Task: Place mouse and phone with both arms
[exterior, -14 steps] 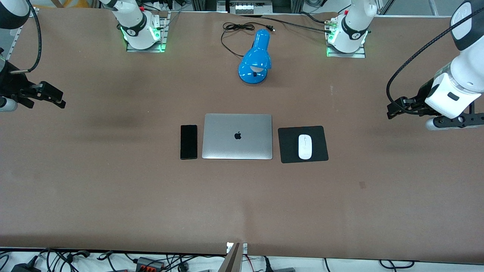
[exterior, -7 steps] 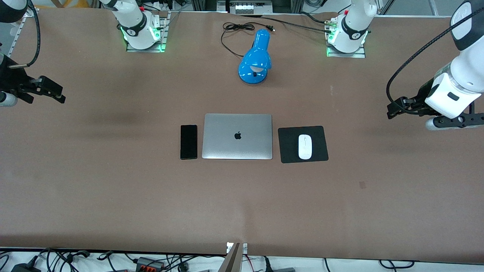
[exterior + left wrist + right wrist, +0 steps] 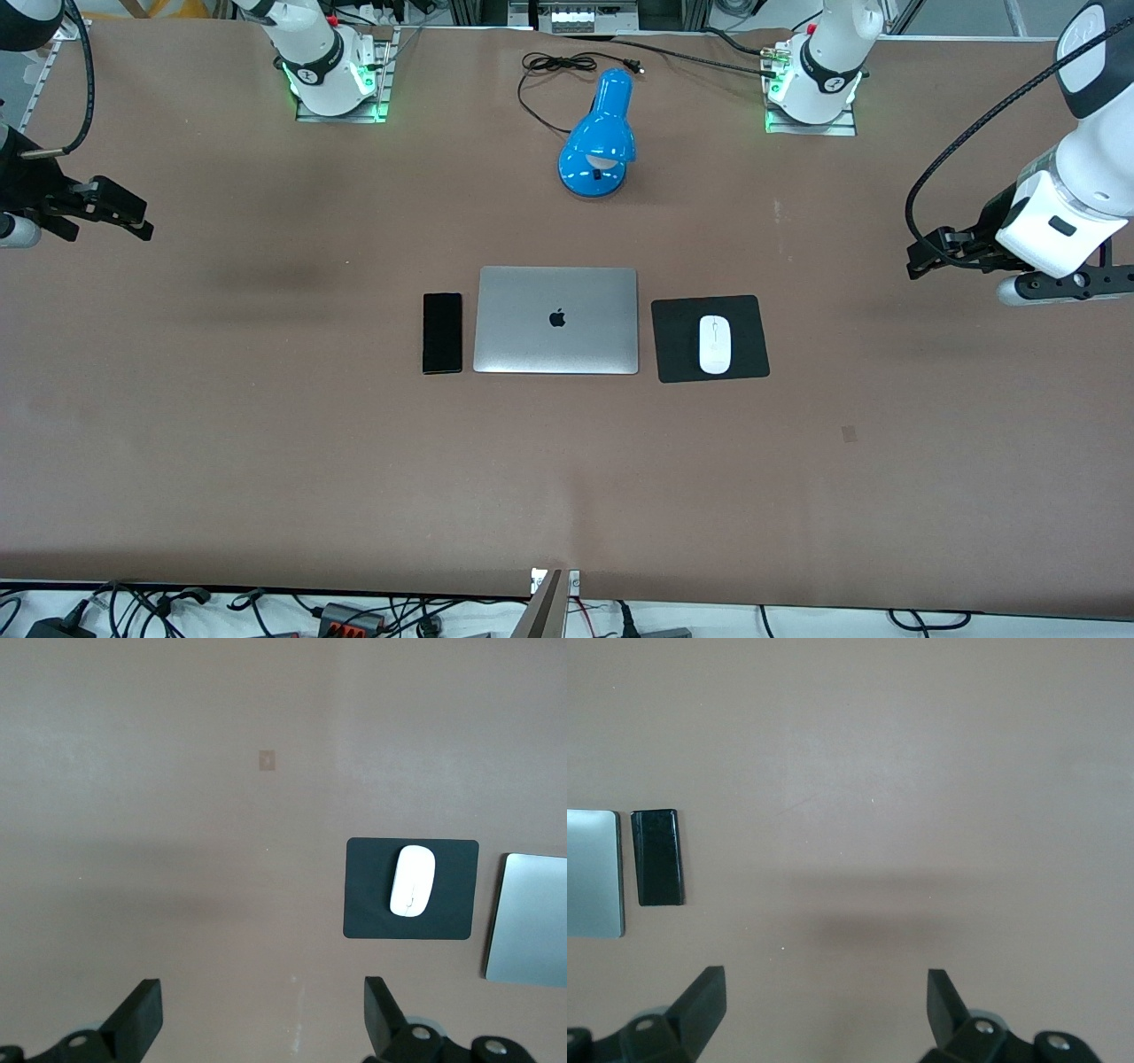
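Seemingly placing is done: the small white oval mouse [image 3: 716,344] lies on a black square pad [image 3: 710,338], the slim black phone [image 3: 442,333] beside a closed silver laptop [image 3: 557,320]. The left gripper [image 3: 262,1020] and right gripper [image 3: 824,1014] hang over bare brown bench [image 3: 266,461] at their own ends, jaws wide and empty; next, likely parking.

White mouse [image 3: 716,344] with thin grey line, on black mouse pad [image 3: 680,341]; glossy black phone [image 3: 442,333]; silver laptop [image 3: 557,320], black logo; bright blue lamp [image 3: 600,136]; brown table [image 3: 567,470]

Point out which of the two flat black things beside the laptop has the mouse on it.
The black square pad, beside the laptop toward the left arm's end, carries the white mouse. The other, the slim phone, lies bare at the laptop's right-arm end.
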`<action>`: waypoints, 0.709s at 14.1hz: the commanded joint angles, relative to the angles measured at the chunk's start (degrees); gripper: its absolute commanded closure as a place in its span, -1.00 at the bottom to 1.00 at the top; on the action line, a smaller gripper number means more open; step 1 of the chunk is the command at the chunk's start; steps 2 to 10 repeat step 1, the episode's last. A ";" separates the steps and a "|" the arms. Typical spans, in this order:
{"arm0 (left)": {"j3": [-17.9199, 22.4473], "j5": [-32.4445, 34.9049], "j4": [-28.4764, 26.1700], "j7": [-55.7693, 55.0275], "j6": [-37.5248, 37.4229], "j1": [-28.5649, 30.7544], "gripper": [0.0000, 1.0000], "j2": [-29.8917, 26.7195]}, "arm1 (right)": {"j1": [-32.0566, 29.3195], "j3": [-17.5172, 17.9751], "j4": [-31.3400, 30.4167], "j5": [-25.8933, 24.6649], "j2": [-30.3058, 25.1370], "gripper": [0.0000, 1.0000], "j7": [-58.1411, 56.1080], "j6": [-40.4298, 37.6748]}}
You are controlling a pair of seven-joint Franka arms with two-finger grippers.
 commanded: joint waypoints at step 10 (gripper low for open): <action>-0.08 -1.00 0.62 1.29 -0.76 0.15 -1.00 -0.30 | -0.37 0.41 -0.15 -0.45 -0.79 -1.00 -1.06 -0.75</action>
